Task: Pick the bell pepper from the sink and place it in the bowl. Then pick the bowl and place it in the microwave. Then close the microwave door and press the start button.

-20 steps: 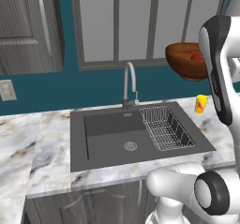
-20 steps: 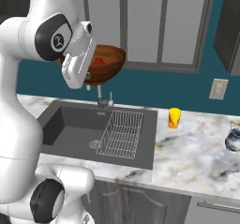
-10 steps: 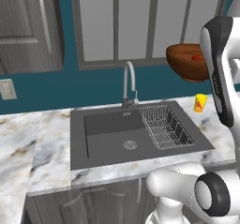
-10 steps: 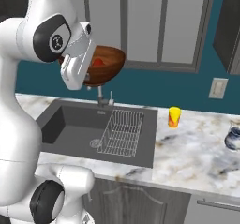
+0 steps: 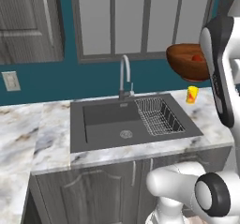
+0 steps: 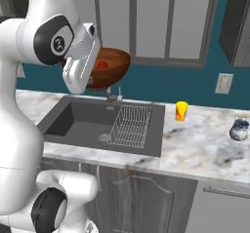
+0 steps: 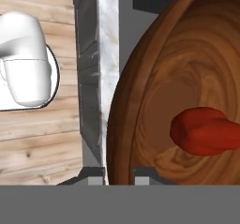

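Hand view: hand (image 7: pixel 119 172) clamped on bowl (image 7: pixel 187 92) rim, bell pepper (image 7: pixel 206 130) inside, held high above sink (image 5: pixel 126 120). Advice: keep bowl level while carrying to microwave, so pepper stays put.

Kitchen: sink (image 5: pixel 108 129), faucet (image 5: pixel 124 75), marble counter (image 6: pixel 205 149)
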